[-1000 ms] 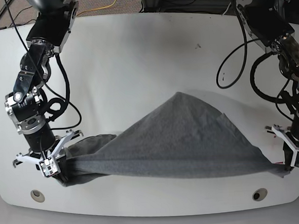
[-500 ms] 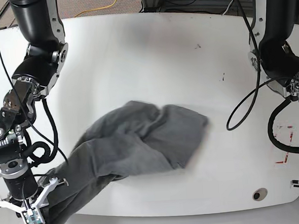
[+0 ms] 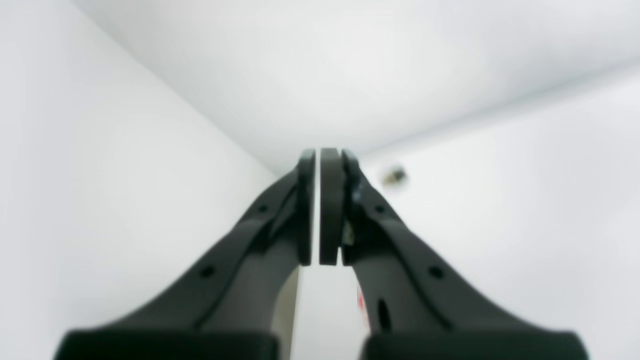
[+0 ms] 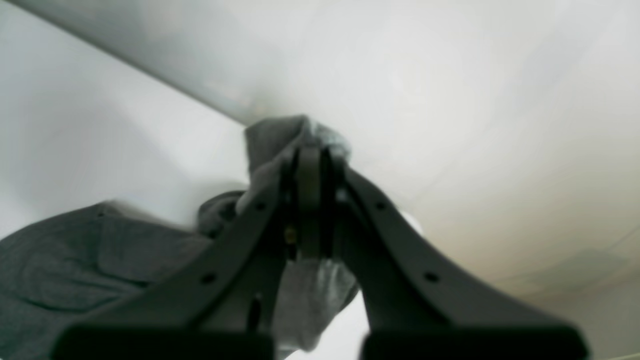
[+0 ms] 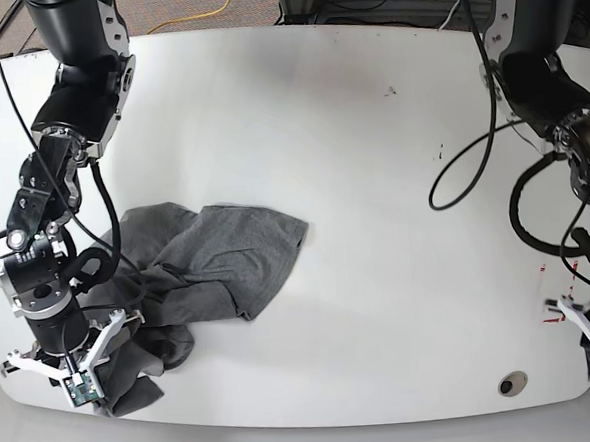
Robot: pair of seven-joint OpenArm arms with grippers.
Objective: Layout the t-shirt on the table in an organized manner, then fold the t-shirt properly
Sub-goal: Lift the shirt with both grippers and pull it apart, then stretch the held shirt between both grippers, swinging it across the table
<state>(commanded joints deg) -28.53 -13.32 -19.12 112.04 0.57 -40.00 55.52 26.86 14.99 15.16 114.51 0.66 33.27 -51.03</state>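
right end effector (image 5: pixel 94 402) | angled downward | gripping t-shirt (image 5: pixel 217 261)

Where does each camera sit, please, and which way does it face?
Base: high, facing down across the table; both arms show.
Left wrist: on the left arm, looking along its pincer past a grommet hole.
Right wrist: on the right arm, looking along its pincer to the t-shirt, which the base view shares.

Plain dark grey t-shirt (image 5: pixel 227 255); glossy white table (image 5: pixel 352 177) with red tape marks (image 5: pixel 553 317); black-and-white arms (image 5: pixel 50 236).
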